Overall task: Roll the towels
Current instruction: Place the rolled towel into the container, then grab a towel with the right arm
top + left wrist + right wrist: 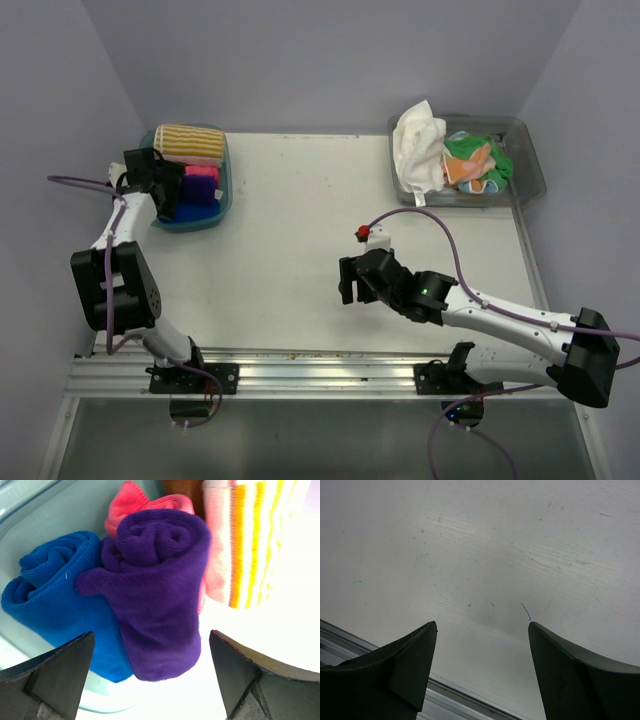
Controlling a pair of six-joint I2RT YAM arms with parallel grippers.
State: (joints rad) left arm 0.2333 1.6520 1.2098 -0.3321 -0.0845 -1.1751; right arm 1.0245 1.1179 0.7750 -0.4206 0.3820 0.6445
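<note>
The purple towel (157, 595) lies rolled in the blue tub (226, 185) at the far left corner of the desk (300, 210), its spiral end turned toward the left wrist camera; touching it on one side is a rolled blue towel (52, 597), behind it a rolled pink towel (134, 502), and on the other side the yellow-and-white striped towel (250, 540), also rolled, lying along the tub's far end; the left pincer (151, 635) hangs over the tub's near side with its jaws spread wide, one dark finger on each side of the purple roll and neither visibly touching it, gripping nothing; well apart, at the far right corner, a clear tub (530, 175) holds unrolled cloths in a heap, a white towel (418, 145) draped over its left wall, a green towel (492, 155) and an orange towel (468, 172) beside it; the right pincer (482, 626) hovers low over bare desk near the aluminium rail (320, 375), jaws likewise wide apart and holding nothing.
</note>
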